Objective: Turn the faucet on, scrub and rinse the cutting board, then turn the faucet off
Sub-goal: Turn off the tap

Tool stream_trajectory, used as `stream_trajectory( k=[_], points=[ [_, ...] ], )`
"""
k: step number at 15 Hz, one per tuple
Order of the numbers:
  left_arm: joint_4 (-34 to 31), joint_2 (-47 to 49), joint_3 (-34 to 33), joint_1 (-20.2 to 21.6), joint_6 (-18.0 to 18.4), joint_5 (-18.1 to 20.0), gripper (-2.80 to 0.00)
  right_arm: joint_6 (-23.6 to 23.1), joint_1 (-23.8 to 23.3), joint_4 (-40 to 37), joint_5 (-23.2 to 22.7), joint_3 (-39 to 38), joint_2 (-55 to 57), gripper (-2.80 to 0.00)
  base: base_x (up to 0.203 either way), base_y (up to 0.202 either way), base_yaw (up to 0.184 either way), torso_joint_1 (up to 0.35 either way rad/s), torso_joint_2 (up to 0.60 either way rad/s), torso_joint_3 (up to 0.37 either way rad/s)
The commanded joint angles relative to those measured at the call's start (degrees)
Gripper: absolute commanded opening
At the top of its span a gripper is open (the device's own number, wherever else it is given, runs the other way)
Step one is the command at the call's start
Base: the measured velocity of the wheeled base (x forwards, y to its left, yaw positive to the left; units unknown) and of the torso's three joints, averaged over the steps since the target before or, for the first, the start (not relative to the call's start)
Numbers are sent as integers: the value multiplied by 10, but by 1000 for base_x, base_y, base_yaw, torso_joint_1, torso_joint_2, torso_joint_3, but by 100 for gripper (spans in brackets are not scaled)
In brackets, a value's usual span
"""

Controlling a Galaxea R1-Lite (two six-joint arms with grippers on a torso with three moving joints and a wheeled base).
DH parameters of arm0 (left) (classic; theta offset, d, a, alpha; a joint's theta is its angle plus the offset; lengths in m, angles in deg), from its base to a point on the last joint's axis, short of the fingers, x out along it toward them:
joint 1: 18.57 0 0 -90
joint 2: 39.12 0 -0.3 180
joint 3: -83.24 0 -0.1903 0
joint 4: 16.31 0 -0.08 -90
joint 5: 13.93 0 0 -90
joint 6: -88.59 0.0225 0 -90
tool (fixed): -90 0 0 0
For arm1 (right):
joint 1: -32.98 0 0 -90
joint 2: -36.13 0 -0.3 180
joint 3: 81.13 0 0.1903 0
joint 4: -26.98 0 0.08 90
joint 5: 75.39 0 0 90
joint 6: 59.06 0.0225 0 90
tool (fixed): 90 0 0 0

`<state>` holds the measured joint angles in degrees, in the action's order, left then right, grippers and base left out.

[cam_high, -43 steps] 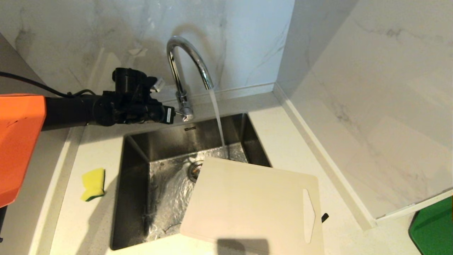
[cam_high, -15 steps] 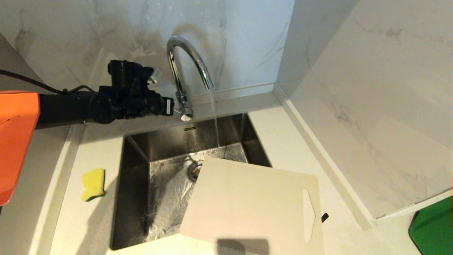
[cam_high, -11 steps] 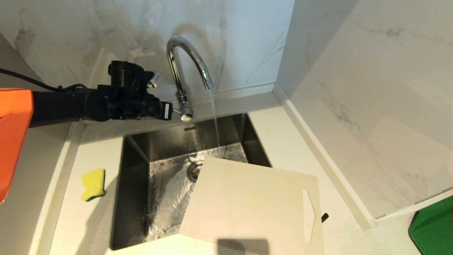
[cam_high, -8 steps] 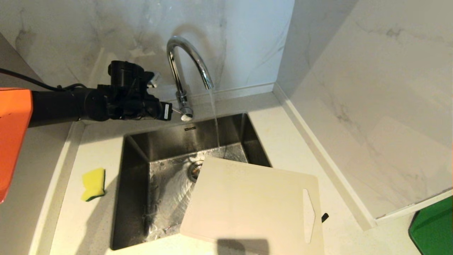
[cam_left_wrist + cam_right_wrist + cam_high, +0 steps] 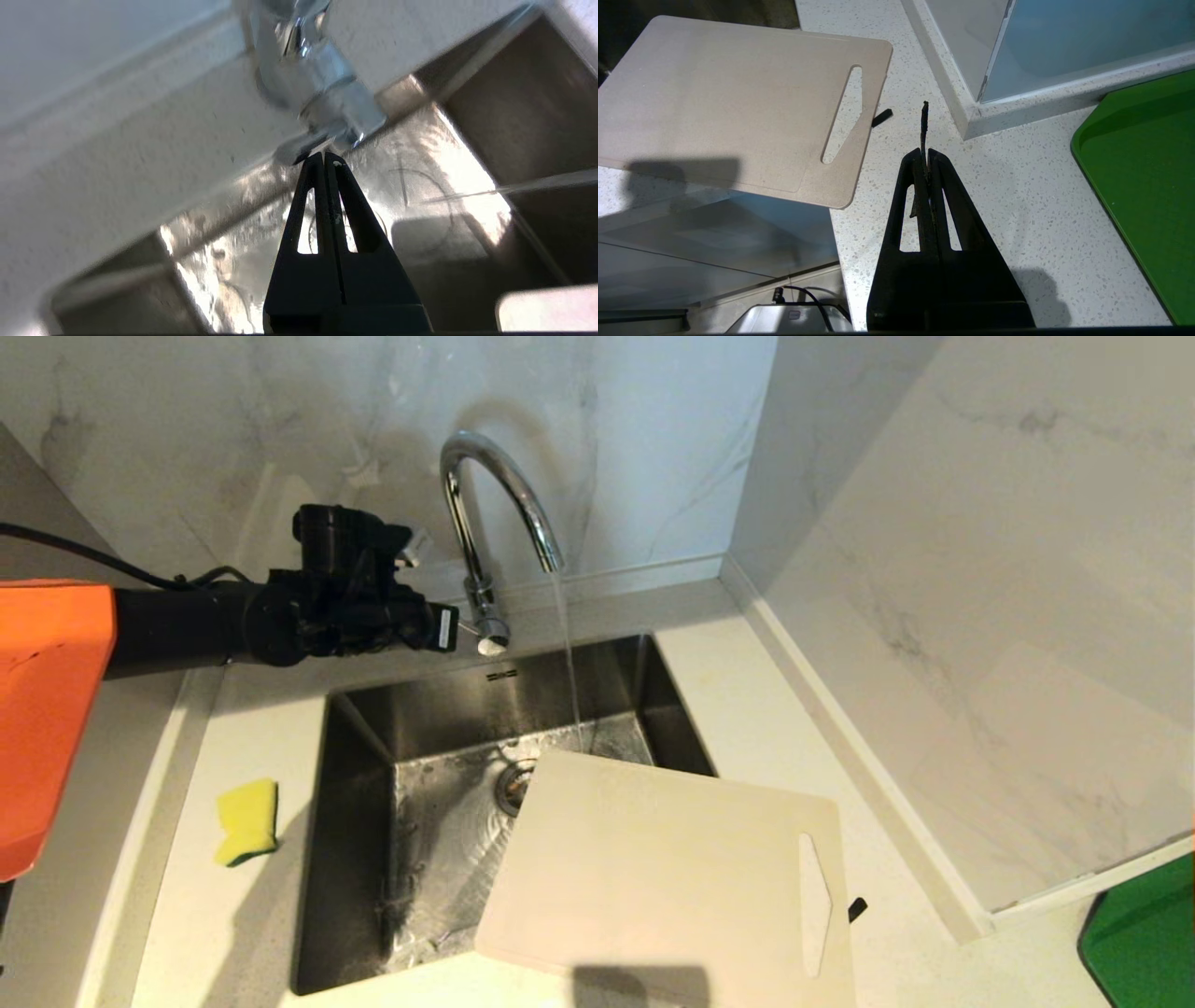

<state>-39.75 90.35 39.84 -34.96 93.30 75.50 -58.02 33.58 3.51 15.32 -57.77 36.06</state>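
Note:
The chrome faucet [image 5: 495,495] arches over the steel sink [image 5: 359,859], and a thin stream of water falls from its spout. My left gripper [image 5: 464,631] is shut, and in the left wrist view its tips [image 5: 323,157] touch the small side lever [image 5: 290,152] on the faucet base [image 5: 327,88]. The cream-white cutting board [image 5: 653,877] lies flat across the sink's front right corner, with its handle slot to the right. Over the counter to the right of the cutting board [image 5: 728,102] hovers my right gripper [image 5: 925,154], shut, with a thin dark sliver sticking out between its jaws.
A yellow-and-green sponge [image 5: 247,819] lies on the counter left of the sink. A green tray [image 5: 1144,943] sits at the far right, to the right of a marble-faced wall corner [image 5: 934,859]. A small black piece [image 5: 881,117] lies by the board's handle end.
The stream from the spout has thinned from a full flow to a trickle. The left gripper has stayed at the lever, with its arm shifting only slightly. The board has not moved.

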Motion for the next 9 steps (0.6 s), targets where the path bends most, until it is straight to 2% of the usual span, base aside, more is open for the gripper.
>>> stream_trajectory(
  k=[1,6,9],
  points=[
    [9,8,0,0,3,-2,-280,0,0,0,0,-1,0,-280,0,0,0,0,0,0],
    [26,12,0,0,3,-3,-280,0,0,0,0,-1,0,-280,0,0,0,0,0,0],
    [27,14,1,0,8,-18,-280,0,0,0,0,-1,0,-280,0,0,0,0,0,0]
  ],
)
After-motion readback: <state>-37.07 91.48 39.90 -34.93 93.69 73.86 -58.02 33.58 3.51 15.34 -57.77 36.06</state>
